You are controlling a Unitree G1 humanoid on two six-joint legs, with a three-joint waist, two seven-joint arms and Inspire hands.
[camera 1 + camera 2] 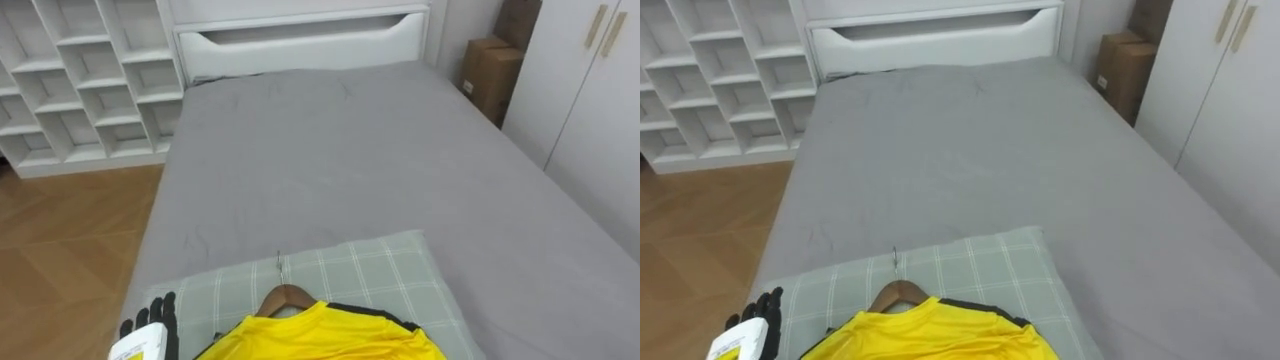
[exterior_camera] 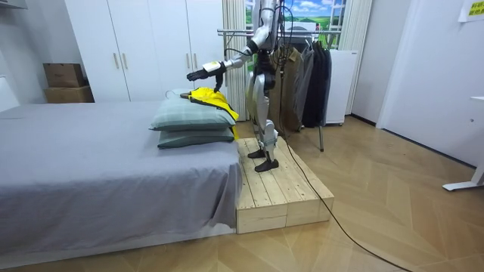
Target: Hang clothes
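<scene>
since the yellow shirt (image 1: 320, 338) is soft cloth that will likely sag and slip if you pinch it, take hold by the wooden hanger (image 1: 288, 297) instead, which should be stiff and light; grip its neck just under the metal hook (image 1: 280, 263). shirt and hanger lie flat on the checked pillow (image 1: 400, 275) at the bottom centre of the frame, on the grey bed (image 1: 350, 150). the hook points toward the top of the frame, the hanger's long axis runs left to right, and the shirt trails off the bottom edge. the left hand (image 1: 160, 312), at lower left beside the pillow, has relaxed fingers and holds nothing.
</scene>
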